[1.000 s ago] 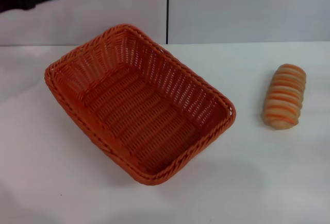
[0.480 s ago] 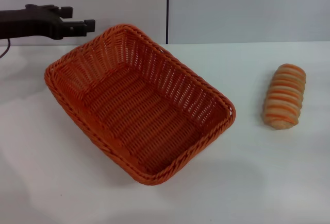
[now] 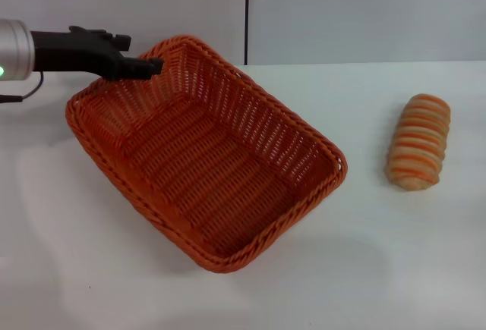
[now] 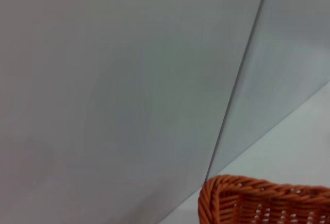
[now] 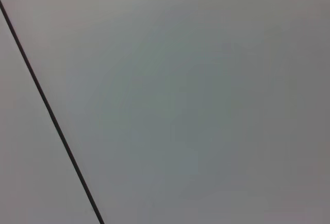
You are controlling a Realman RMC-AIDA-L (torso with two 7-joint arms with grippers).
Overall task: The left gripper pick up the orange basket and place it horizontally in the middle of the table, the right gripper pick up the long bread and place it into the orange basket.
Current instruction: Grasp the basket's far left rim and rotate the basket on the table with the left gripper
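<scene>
The orange basket (image 3: 213,165) lies empty and slanted on the white table (image 3: 395,262), left of centre in the head view. Its far corner (image 4: 247,201) also shows in the left wrist view. My left gripper (image 3: 144,52) reaches in from the left, open, with its lower fingertip just over the rim at the basket's far left corner and nothing between its fingers. The long bread (image 3: 418,142), tan with orange-brown stripes, rests on the table to the right, apart from the basket. My right gripper is out of view.
A light grey wall with a dark vertical seam (image 3: 247,11) stands behind the table. The right wrist view shows only that wall and the seam (image 5: 51,116). Bare tabletop lies between the basket and the bread and along the front.
My left gripper has moved down and to the right, from the upper left corner of the head view to the basket's far left rim. Basket and bread have not moved.
</scene>
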